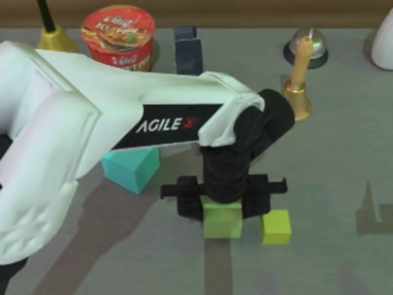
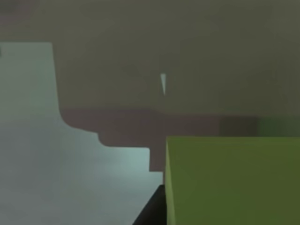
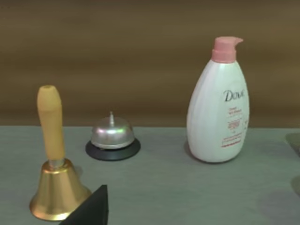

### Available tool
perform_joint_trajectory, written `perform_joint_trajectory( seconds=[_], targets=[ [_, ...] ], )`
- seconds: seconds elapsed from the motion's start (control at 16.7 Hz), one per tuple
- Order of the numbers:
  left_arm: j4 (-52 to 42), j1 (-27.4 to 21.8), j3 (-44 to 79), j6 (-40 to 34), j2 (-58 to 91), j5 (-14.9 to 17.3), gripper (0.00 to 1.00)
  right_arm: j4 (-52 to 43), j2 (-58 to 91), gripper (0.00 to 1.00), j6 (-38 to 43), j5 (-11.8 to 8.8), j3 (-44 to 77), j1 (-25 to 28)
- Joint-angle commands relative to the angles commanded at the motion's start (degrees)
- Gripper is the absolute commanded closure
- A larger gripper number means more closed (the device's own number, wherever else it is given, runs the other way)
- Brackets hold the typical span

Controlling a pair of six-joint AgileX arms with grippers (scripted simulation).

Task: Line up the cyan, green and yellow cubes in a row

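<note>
My left gripper (image 1: 222,206) reaches down over the light green cube (image 1: 222,221) near the table's front middle and is shut on it. In the left wrist view a black finger (image 2: 152,208) lies against the green cube's (image 2: 232,180) side. The small yellow cube (image 1: 276,226) sits just right of the green one, a narrow gap apart. The larger cyan cube (image 1: 130,167) rests farther left and back, partly under my left arm. My right arm is outside the top view; only one dark fingertip (image 3: 93,208) shows in its wrist view.
Along the back stand a red noodle cup (image 1: 118,37), a dark blue block (image 1: 187,48), a silver call bell (image 1: 305,48), a brass hand bell (image 1: 298,86) and a white pump bottle (image 1: 384,37). Another brass base (image 1: 54,38) stands at the back left.
</note>
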Motion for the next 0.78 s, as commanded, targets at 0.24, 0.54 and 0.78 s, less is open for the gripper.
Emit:
perform_joint_trajectory(
  seconds=[0.24,0.54,0.78],
  targets=[
    [0.0,0.0,0.0,0.0,0.0,0.0,0.55,0.0,0.0,0.0,0.0,0.0,0.0,0.0],
    [0.0,0.0,0.0,0.0,0.0,0.0,0.17,0.0,0.0,0.0,0.0,0.0,0.0,0.0],
    [0.0,0.0,0.0,0.0,0.0,0.0,0.0,0.0,0.0,0.0,0.0,0.0,0.0,0.0]
  ],
)
